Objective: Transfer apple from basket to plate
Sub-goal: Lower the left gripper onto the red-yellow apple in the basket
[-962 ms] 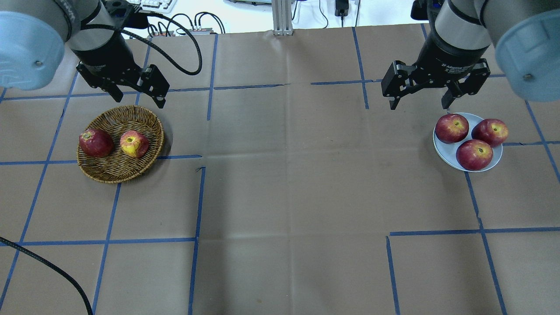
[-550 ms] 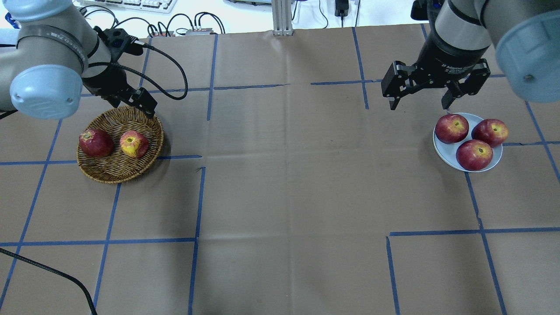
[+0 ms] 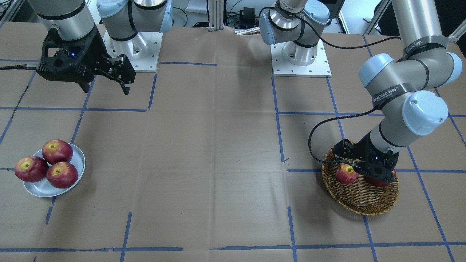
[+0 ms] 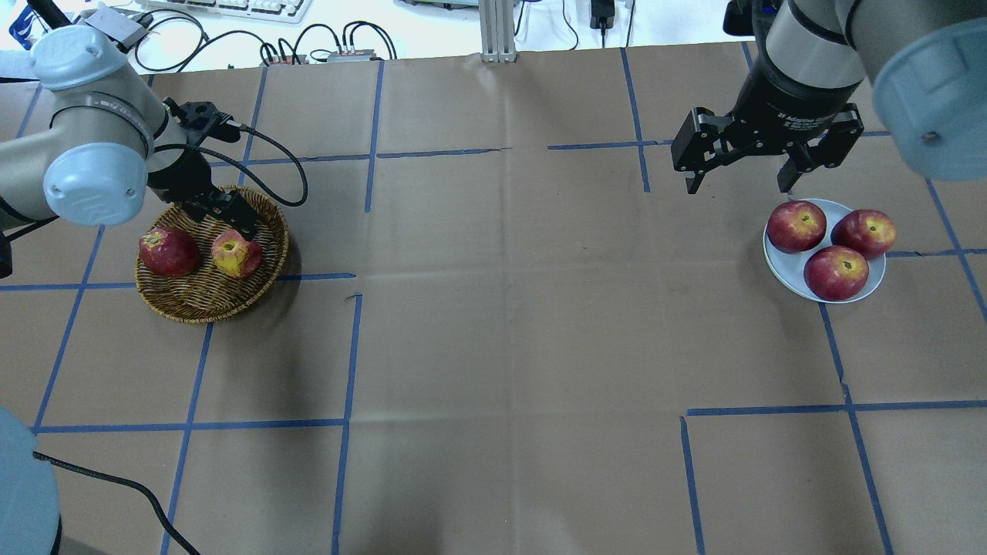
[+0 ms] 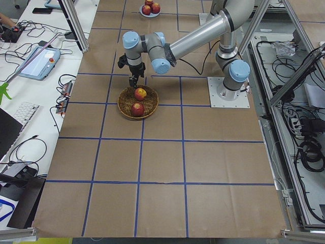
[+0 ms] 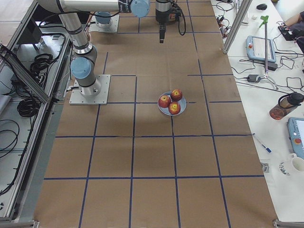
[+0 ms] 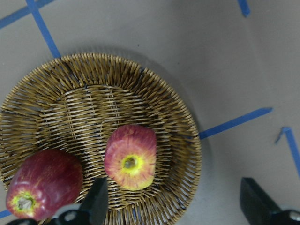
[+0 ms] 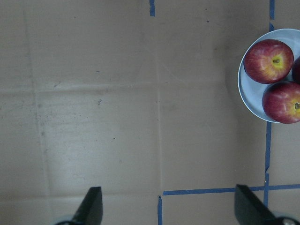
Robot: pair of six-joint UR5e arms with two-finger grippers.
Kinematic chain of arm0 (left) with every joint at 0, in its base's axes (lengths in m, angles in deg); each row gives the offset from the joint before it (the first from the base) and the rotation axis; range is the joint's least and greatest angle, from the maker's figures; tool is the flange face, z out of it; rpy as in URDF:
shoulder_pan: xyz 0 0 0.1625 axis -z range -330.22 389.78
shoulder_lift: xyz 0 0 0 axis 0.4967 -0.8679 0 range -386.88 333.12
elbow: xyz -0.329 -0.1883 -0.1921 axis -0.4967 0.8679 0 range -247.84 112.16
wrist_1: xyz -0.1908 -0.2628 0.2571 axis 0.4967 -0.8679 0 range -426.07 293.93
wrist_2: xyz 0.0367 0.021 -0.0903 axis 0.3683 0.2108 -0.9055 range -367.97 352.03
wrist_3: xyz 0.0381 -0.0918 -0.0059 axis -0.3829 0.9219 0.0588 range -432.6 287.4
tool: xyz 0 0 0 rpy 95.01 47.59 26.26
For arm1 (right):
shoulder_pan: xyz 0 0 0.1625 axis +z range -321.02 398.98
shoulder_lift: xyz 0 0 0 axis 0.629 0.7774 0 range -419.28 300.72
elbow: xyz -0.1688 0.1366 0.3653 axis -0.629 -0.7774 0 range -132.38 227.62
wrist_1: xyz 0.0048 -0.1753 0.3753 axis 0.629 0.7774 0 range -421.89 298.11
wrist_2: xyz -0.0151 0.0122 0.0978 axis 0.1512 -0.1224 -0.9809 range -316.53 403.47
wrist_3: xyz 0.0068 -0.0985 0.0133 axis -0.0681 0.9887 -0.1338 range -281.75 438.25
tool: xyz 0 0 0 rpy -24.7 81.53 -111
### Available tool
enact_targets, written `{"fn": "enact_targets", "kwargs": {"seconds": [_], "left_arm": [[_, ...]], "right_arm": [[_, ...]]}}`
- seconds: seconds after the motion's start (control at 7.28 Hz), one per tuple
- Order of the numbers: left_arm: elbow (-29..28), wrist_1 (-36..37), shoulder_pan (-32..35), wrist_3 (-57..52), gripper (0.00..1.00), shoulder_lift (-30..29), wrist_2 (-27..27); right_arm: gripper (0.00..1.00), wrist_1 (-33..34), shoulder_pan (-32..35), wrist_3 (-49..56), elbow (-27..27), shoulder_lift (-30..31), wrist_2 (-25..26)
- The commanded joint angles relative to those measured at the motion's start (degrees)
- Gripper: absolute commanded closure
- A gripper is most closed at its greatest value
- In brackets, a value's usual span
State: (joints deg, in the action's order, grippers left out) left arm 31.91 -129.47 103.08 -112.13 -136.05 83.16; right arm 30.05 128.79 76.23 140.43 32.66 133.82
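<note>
The pinkish-red apple with a yellow stem patch lies in the wicker basket at the left, and also shows in the left wrist view. My left gripper hangs open just above the basket's far side, its fingers wide apart with the apple close ahead between them. It holds nothing. The grey-white plate at the right carries three dark red apples. My right gripper is open and empty, raised behind and to the left of the plate.
A darker red apple lies in the basket just left of the pinkish one. The left arm's black cable loops above the basket's far rim. Brown paper with blue tape lines covers the table.
My left arm has swung nearer and come down from behind the basket to just over its far side, close to the apple. The right arm, apples and plate have not moved.
</note>
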Motion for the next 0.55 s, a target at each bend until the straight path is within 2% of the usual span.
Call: {"fn": "enact_targets", "kwargs": {"seconds": [0.0,0.41], "left_arm": [[0.18,2.58,-0.88,-0.9,0.02,-2.62,0.18],[2.46,8.1,-1.58,-0.37,0.02,-5.7,0.1]], "right_arm": [[0.0,0.0,0.01,0.0,0.0,0.0,0.0],[0.0,0.0,0.01,0.0,0.09,0.0,0.0]]}}
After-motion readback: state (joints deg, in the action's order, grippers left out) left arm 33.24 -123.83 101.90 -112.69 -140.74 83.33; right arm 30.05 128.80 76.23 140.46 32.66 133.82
